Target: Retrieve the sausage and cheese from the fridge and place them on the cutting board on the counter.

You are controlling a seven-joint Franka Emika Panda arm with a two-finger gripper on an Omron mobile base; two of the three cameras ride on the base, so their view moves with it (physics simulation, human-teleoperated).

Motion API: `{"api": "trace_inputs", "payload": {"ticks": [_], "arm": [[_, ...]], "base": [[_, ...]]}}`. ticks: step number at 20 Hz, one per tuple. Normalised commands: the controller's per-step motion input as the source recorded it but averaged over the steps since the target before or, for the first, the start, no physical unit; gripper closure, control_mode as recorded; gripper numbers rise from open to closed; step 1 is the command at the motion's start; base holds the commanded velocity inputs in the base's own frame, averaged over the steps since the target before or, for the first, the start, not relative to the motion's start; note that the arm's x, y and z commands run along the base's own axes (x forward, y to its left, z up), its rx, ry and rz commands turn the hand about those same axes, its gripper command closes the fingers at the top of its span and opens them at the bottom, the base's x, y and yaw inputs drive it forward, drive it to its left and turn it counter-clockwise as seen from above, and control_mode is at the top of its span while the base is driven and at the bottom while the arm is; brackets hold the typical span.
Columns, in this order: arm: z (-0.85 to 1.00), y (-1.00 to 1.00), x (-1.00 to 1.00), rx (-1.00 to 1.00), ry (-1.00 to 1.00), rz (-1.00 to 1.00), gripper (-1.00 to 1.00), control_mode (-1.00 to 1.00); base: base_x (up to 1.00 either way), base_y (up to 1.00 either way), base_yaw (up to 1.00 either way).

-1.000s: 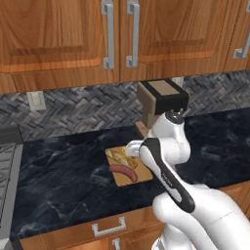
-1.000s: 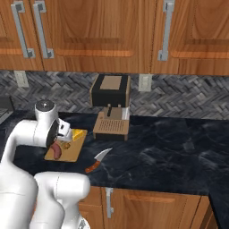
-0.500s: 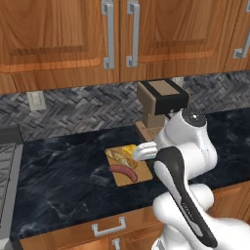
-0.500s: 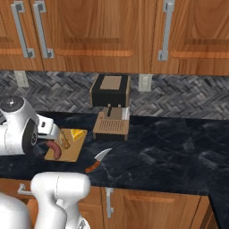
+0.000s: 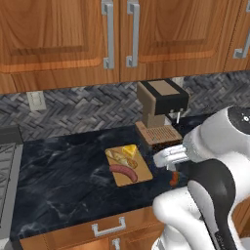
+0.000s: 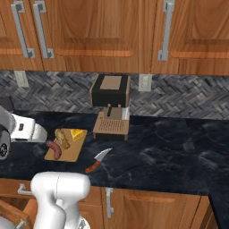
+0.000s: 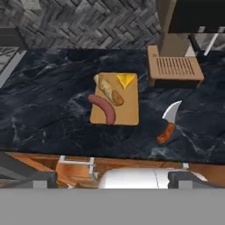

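Counter point(image 5: 63, 180) scene with the cutting board point(image 5: 142, 171) in the middle. The sausage point(image 5: 124, 172) lies along the board's near left edge; the cheese point(image 5: 130, 150) sits at its far right corner; a pale bread-like item point(image 5: 118, 157) lies between them, touching or nearly touching both. A coffee machine point(image 5: 161, 102) stands just behind and to the right of the board, and a knife point(image 6: 98, 160) with a reddish handle lies on the counter to the board's near right.

Over the last second the arm has swung back from above the board toward the base, leaving the board in open view. The gripper point(image 7: 112, 179) has its jaws fully spread and holds nothing.

Both foods rest on the board, so the task appears complete; the withdrawal reads as a retreat after the final placement.
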Motion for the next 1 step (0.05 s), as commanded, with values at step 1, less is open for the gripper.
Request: {"api": "trace_inputs", "payload": {"ticks": [1], "arm": [[0.01,-0.45,-1.0,0.0,-0.16,0.0,-1.0,-1.0]], "base": [[0.0,0.0,0.0]]}}
